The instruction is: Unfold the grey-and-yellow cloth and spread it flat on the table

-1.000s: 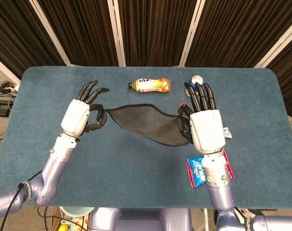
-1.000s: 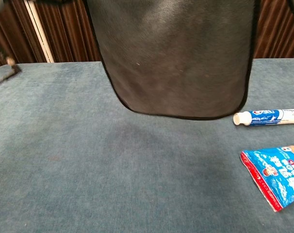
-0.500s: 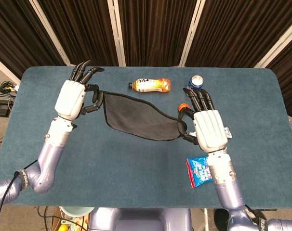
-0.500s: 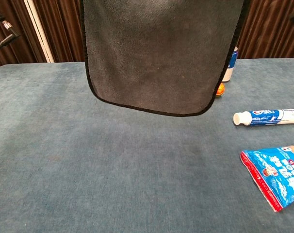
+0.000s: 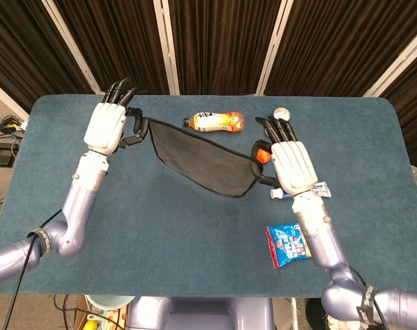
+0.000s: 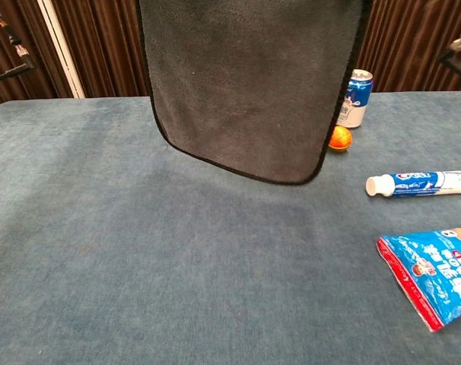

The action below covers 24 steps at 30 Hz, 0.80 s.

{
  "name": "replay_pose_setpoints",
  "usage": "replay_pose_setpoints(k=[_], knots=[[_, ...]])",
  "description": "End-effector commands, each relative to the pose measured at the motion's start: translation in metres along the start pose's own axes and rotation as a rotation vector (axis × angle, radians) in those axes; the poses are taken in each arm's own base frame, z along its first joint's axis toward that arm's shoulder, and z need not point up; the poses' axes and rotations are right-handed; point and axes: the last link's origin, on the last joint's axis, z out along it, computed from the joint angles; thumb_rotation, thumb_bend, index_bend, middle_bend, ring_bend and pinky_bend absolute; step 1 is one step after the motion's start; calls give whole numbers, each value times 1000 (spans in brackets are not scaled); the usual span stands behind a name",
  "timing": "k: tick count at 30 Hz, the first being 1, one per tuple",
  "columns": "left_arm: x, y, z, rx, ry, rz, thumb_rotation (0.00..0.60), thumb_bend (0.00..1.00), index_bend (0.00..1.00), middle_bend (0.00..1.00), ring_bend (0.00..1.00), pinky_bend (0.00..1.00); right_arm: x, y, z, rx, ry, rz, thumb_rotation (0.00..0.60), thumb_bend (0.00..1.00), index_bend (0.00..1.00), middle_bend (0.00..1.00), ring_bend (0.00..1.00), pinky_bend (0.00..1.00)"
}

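One cloth (image 5: 201, 162) hung in the air above the table (image 5: 160, 234), stretched between the two hands, its long axis running from the 10 o'clock side of the table toward 3 o'clock. The left hand (image 5: 107, 126) pinched one top corner and the right hand (image 5: 291, 161) pinched the other. In the chest view the cloth (image 6: 249, 84) showed a grey face with a dark bound edge, its lower hem clear of the tabletop and dipping lower toward the right hand.

Around it lay one orange-labelled bottle (image 5: 214, 122) on its side at 12 o'clock, one blue-and-white can (image 6: 354, 99) upright at 1 o'clock, one small orange ball (image 6: 339, 138) just beside the can, one toothpaste tube (image 6: 419, 183) at 3 o'clock, and one blue snack packet (image 6: 434, 275) at 4 o'clock. The print on all of them was too small to read.
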Motion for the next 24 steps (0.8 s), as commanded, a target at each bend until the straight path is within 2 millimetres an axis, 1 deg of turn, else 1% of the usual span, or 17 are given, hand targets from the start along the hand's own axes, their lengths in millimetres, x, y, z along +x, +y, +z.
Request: replay_pose_setpoints(k=[1, 6, 13, 17, 20, 22, 24], knots=[[-6, -5, 14, 30, -3, -13, 600, 549, 796, 199, 0, 58, -10, -2, 20, 14, -25, 19, 600, 496, 622, 123, 0, 0], [-8, -12, 37, 55, 4, -7, 600, 549, 796, 200, 0, 57, -21, 0, 50, 34, -42, 26, 600, 496, 623, 124, 0, 0], [-9, -19, 71, 80, 7, -1, 600, 549, 796, 203, 0, 57, -26, 4, 84, 43, -53, 31, 600, 496, 623, 123, 0, 0], [-7, -18, 86, 82, 18, -11, 600, 549, 796, 210, 0, 58, -23, 7, 98, 40, -51, 38, 600, 496, 623, 123, 0, 0], [-6, -17, 93, 73, 31, -8, 600, 549, 796, 211, 0, 57, -20, 7, 107, 50, -52, 37, 600, 496, 623, 122, 0, 0], [-6, -17, 96, 68, 36, -15, 600, 549, 796, 211, 0, 57, -18, 4, 111, 64, -49, 40, 600, 496, 622, 123, 0, 0], [-9, -16, 96, 63, 26, -23, 600, 549, 797, 211, 0, 58, -17, 3, 111, 75, -48, 53, 600, 496, 622, 123, 0, 0]])
